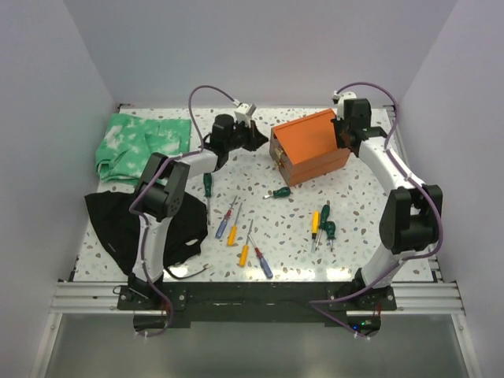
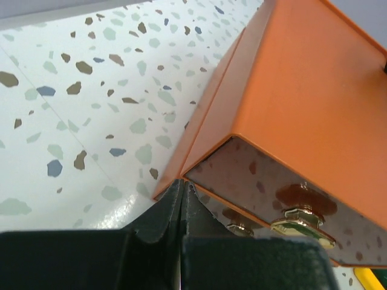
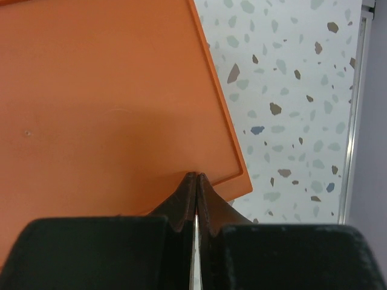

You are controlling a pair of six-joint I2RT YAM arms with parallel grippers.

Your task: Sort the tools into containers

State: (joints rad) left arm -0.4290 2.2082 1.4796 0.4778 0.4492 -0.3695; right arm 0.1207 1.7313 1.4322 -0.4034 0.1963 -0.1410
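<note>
1. The orange rectangular hard-sided chest [image 1: 309,147] stands at the back of the speckled white desk [image 1: 358,203], between the two arms. Its glossy face with small brass knobs [image 2: 299,220] is turned towards the left arm.
2. The left jaws are pressed fully together and hold nothing. Their tips sit at the back corner of the chest's knobbed face, touching it or just beside it.
3. The right jaws are likewise closed tight and empty, with their tips against the edge of a flat orange panel of the chest.
4. The small screwdrivers lie loose on the desk nearer the arm bases, apart from the chest:
   - a stubby green-handled one [image 1: 207,185];
   - another green one [image 1: 278,192];
   - a blue and yellow-orange cluster [image 1: 228,230];
   - a yellow and blue pair [image 1: 253,258];
   - a yellow and green group [image 1: 323,223].
5. No drawer looks pulled out, so sorting appears not yet begun.
6. The chest seems stiff, smooth and too wide to span, so a brass knob is the likely hold.
7. The screwdrivers look light and rigid and may roll. The thicker handle should give a surer grip than the thin shaft.
</note>
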